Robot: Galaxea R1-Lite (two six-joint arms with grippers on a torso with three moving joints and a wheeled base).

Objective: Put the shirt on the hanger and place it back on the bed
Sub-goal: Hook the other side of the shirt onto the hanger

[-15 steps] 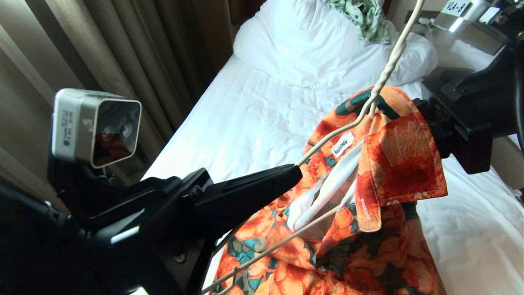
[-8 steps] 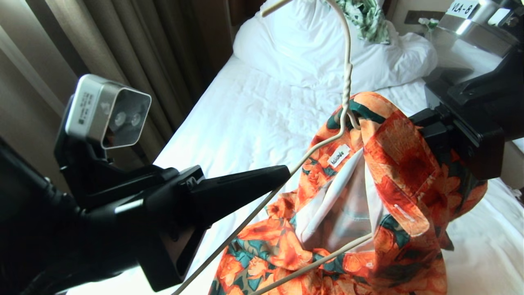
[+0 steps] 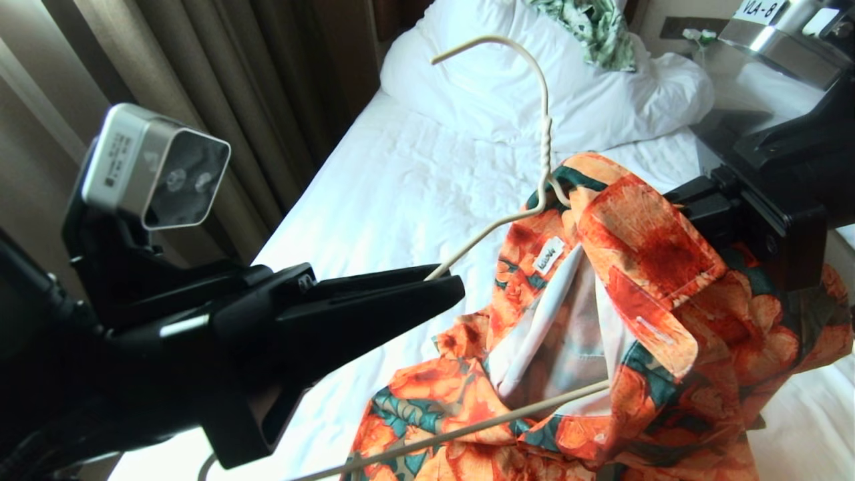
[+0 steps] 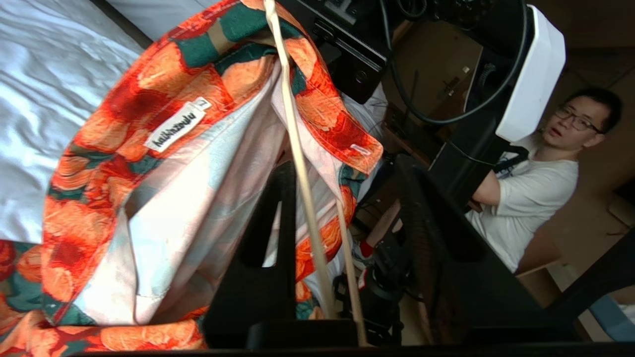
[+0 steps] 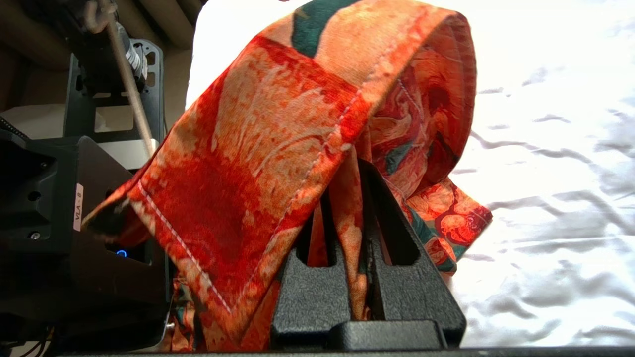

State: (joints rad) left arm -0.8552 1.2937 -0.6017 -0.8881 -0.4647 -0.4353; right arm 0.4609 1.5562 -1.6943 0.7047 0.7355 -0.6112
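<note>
My left claw (image 3: 454,290) is big, black and smooth. It fills the lower left of the head view. Its two fingers are spread a little. The thin side wire of the hanger (image 3: 544,133) runs in between them. In my left wrist view the wire lies right by one finger (image 4: 280,233), with a wide gap to the other one. I cannot tell if the wire touches.

The hanger is skinny, cream-white wire. It has a twisted neck and a round hook that curls up over the pillow (image 3: 501,80). Its bottom bar crosses low in the picture, and its far end is hidden inside the shirt (image 3: 641,254).

My right claw (image 5: 349,183) is at the right side of the head view, with only its fingertips hidden behind the cloth. Its rough black fingers are pressed together, pinching a fold of the shirt by the collar.

The shirt is soft and floppy, with big orange flowers on dark green. Its inside is pale, with a small white label (image 3: 549,254). It hangs in a bunch in the middle and lower right, above the bed (image 3: 401,187). Its bottom part is cut off.

The bed sheet is white and crinkly. A green leafy cloth (image 3: 601,27) sits at the top edge. Brown curtains (image 3: 200,80) hang at the upper left.
</note>
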